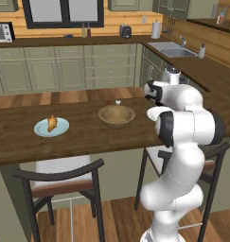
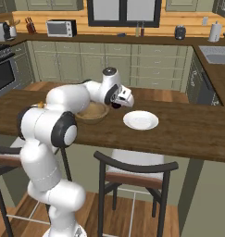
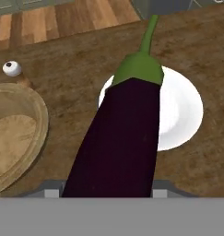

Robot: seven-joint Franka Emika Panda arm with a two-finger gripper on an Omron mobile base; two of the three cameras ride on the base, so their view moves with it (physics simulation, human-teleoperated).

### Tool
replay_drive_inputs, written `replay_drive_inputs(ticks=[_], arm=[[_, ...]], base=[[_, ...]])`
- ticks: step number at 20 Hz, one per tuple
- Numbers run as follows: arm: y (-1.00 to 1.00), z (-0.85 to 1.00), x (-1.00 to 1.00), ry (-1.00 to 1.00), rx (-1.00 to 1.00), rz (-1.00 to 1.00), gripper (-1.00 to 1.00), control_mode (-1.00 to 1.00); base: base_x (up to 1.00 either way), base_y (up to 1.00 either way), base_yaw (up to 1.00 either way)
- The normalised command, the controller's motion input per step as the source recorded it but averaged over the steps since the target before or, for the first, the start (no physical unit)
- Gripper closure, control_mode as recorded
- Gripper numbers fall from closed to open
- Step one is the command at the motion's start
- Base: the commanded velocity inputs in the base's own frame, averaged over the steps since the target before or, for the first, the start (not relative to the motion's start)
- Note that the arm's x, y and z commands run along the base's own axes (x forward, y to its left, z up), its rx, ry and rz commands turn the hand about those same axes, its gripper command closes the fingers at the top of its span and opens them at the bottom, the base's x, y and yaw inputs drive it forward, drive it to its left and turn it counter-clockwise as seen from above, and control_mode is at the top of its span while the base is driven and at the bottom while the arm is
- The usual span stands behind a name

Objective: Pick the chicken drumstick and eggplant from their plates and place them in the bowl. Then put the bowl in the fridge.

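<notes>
We see a smooth, glossy dark purple eggplant [image 3: 118, 138] with a green cap, grasped in our half-closed pincer [image 3: 106, 191] above a flat white plate [image 3: 182, 115]. The deep, tan wooden bowl [image 1: 116, 116] sits mid-counter [image 1: 88, 134]; the lumpy golden chicken drumstick [image 1: 51, 123] lies on a pale blue plate [image 1: 62, 127] towards the left end.

Eggplant [image 3: 120, 133]: lower end cut off at 6 o'clock, hiding part of the white plate [image 3: 182, 110]. Bowl [image 3: 14, 138]: cut by the edge at 9 o'clock. From the left base, the arm [image 1: 187, 123] conceals most of that plate; the small objects behind the bowl are too small to identify.
</notes>
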Motion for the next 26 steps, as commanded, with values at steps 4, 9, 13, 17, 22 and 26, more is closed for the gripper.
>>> replay_drive_inputs(ticks=[4, 9, 13, 17, 22, 26], arm=[[0.86, 0.20, 0.01, 0.23, -0.02, 0.04, 1.00, -1.00], [0.70, 0.08, 0.02, 0.20, 0.00, 0.07, 1.00, -1.00], [0.44, 0.07, 0.16, 0.14, 0.01, 0.05, 1.00, -1.00], [0.57, -0.27, 0.52, 0.04, 0.02, 0.00, 1.00, -1.00], [0.13, -0.43, 0.62, 0.04, 0.11, 0.01, 1.00, -1.00], [0.19, -0.43, 0.53, 0.11, 0.05, 0.00, 1.00, -1.00]], base=[[0.00, 0.00, 0.00], [0.00, 0.00, 0.00], [0.00, 0.00, 0.00], [0.00, 0.00, 0.00], [0.00, 0.00, 0.00], [0.00, 0.00, 0.00]])
